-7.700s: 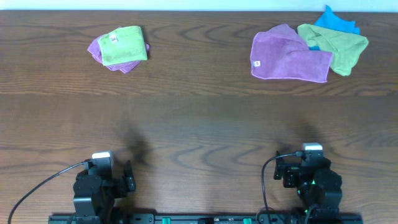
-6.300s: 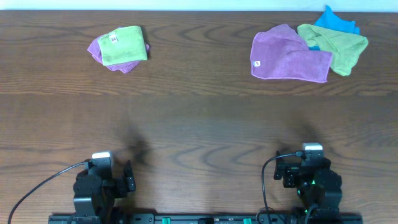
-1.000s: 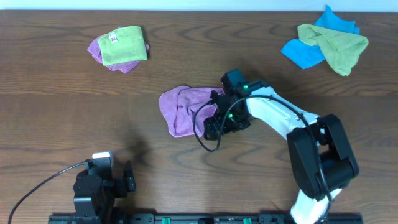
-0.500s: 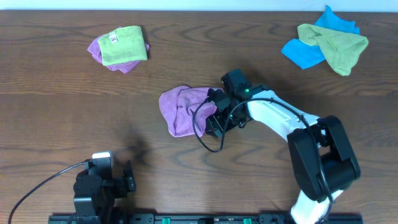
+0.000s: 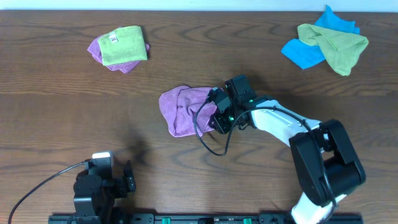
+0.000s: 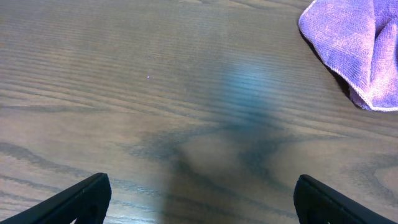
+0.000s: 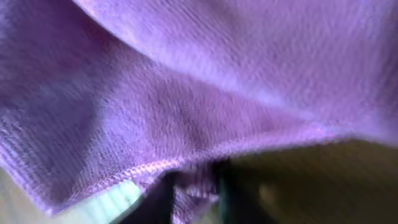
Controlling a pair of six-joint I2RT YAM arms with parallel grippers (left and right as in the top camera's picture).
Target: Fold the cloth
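The lilac-purple cloth lies crumpled in the middle of the table. It fills the right wrist view and shows at the top right of the left wrist view. My right gripper is at the cloth's right edge, shut on a fold of its hem. My left gripper is open over bare wood, well short of the cloth. The left arm sits back at the table's near left edge.
A folded lime-green cloth on a small purple one lies at the back left. A loose green cloth over a blue cloth lies at the back right. A black cable loops beside my right wrist.
My right gripper has gone from open to shut on the cloth's right edge, and the wrist moved far left and forward. The cloth earlier came from the back right to the middle. The left arm is still.
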